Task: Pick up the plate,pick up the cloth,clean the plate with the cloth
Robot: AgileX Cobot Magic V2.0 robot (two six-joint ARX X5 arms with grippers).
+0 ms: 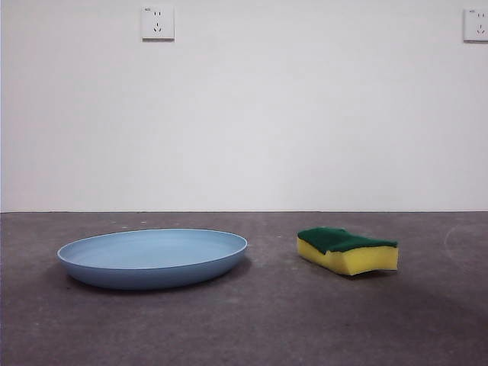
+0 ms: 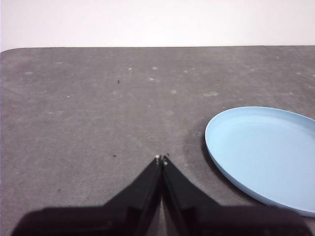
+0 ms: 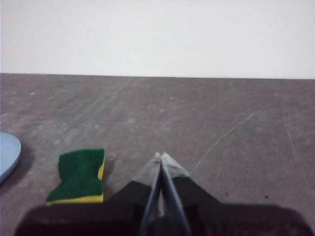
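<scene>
A light-blue round plate (image 1: 152, 257) lies flat on the grey table, left of centre in the front view. To its right rests the cloth (image 1: 348, 250), a yellow sponge with its green scouring layer facing up. My left gripper (image 2: 161, 158) hovers shut over bare table, with the plate (image 2: 266, 152) off to one side of it. My right gripper (image 3: 160, 156) is shut too, holding nothing; the cloth (image 3: 80, 176) lies close beside it and the plate's edge (image 3: 7, 155) shows further off. Neither arm appears in the front view.
A white wall with two power sockets (image 1: 157, 23) stands behind the table. The grey tabletop (image 1: 274, 320) is scuffed and speckled.
</scene>
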